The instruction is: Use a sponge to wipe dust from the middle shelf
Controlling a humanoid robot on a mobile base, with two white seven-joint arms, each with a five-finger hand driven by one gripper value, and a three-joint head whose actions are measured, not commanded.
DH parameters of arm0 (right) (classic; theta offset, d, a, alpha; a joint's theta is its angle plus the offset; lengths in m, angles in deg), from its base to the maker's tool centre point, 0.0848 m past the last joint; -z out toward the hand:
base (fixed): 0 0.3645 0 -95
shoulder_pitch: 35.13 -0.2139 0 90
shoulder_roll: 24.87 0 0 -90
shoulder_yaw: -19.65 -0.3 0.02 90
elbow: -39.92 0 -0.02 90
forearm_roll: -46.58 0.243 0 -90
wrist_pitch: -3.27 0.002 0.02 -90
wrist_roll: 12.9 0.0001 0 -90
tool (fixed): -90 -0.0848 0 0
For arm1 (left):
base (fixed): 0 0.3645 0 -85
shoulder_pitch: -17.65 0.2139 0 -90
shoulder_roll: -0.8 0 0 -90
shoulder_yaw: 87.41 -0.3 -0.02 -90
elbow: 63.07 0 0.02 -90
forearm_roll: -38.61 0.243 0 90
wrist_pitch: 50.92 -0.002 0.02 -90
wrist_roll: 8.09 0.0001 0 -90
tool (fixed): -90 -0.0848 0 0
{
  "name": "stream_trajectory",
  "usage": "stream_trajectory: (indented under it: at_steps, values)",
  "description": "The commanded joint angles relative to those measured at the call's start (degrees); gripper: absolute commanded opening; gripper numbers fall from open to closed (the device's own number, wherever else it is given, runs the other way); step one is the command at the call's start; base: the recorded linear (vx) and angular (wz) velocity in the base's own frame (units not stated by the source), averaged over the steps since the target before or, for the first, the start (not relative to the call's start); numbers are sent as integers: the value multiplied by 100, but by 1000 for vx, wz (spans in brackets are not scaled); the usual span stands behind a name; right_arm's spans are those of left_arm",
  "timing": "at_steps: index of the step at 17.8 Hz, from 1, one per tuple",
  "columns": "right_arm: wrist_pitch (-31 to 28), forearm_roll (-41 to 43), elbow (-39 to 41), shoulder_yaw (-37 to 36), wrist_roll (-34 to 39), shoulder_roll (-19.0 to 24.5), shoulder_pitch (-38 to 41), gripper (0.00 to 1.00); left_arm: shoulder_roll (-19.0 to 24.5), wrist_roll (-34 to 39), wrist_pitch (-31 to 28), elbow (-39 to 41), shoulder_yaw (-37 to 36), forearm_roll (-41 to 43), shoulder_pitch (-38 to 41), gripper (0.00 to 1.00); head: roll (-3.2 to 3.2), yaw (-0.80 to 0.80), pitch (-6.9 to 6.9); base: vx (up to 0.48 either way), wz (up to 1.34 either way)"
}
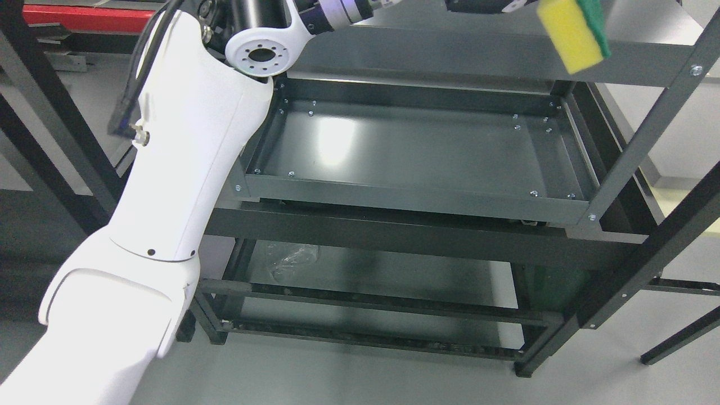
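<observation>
A yellow sponge point(569, 35) with a green scouring side hangs tilted at the top right, in front of the grey top shelf's front edge. My left arm rises from the lower left and reaches across the top edge. Only a dark sliver of my left hand point(526, 4) shows there, closed on the sponge's upper end, which the frame cuts off. The middle shelf point(416, 152), a dark grey metal tray with a raised rim, lies below and to the left of the sponge, with nothing on it. The sponge is well above this tray and does not touch it.
The rack's slanted grey upright point(647, 135) runs down the right side. A bottom shelf point(394, 281) holds a crumpled piece of clear plastic point(292, 259). Black frame bars point(50, 129) stand at the left and a red beam point(84, 17) at the top left.
</observation>
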Motion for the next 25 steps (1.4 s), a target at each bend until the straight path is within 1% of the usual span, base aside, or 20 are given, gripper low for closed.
stream_trajectory:
  at_steps: [1,5,9,14,18,21,25]
  values:
    - [-415,0,100,0,-2,-100,-8,100,100,57,-1,-426,-471,412,-69,0,0,0,0,41,-121]
    - [-415,0,100,0,-2,-100,-8,100,100,40,-1,-303,-199,552,572,0,0,0,0,42,-107]
    - [-415,0,100,0,-2,-100,1,100,140,4,-1,-181,144,561,582,0,0,0,0,53,-101]
    - [-415,0,100,0,-2,-100,1,100,606,-163,-1,110,434,552,644,0,0,0,-3,40,-105]
    - [-415,0,100,0,-2,-100,1,100,1063,-171,-1,119,917,535,845,0,0,0,-3,-4,24]
    - [-415,0,100,0,-2,-100,-8,100,1379,-320,-1,189,1356,500,1048,0,0,0,-3,-6,28]
    - [-415,0,100,0,-2,-100,1,100,1704,-733,-1,224,2304,482,1118,0,0,0,-3,0,0]
